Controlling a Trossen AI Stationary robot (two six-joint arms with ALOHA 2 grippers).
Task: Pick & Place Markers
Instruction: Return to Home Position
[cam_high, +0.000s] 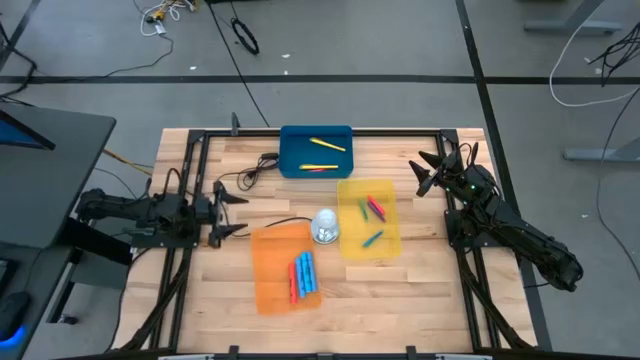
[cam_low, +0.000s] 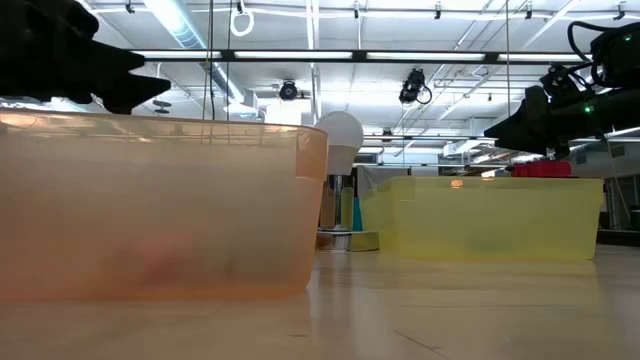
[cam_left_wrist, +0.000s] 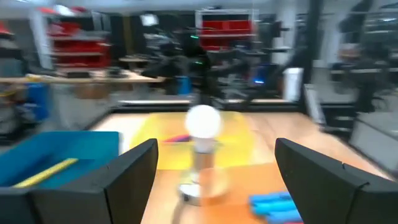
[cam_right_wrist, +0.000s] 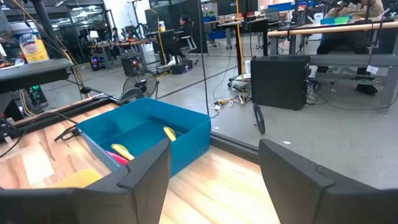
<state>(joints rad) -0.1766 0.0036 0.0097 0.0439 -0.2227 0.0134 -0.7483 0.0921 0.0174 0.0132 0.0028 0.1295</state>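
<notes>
Markers (cam_high: 304, 275) lying in orange tray (cam_high: 270, 285), others in yellow tray (cam_high: 352, 248) and blue tray (cam_high: 295, 150), seen from above; low view shows tray walls only. Left gripper (cam_high: 240, 212), right gripper (cam_high: 420, 174): jaws apart, empty, either side of trays.

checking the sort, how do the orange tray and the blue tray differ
The orange tray holds blue and red markers packed side by side; the blue tray holds mostly yellow markers lying apart. The orange tray is see-through, the blue tray opaque. Both are rectangular and hold markers.
</notes>
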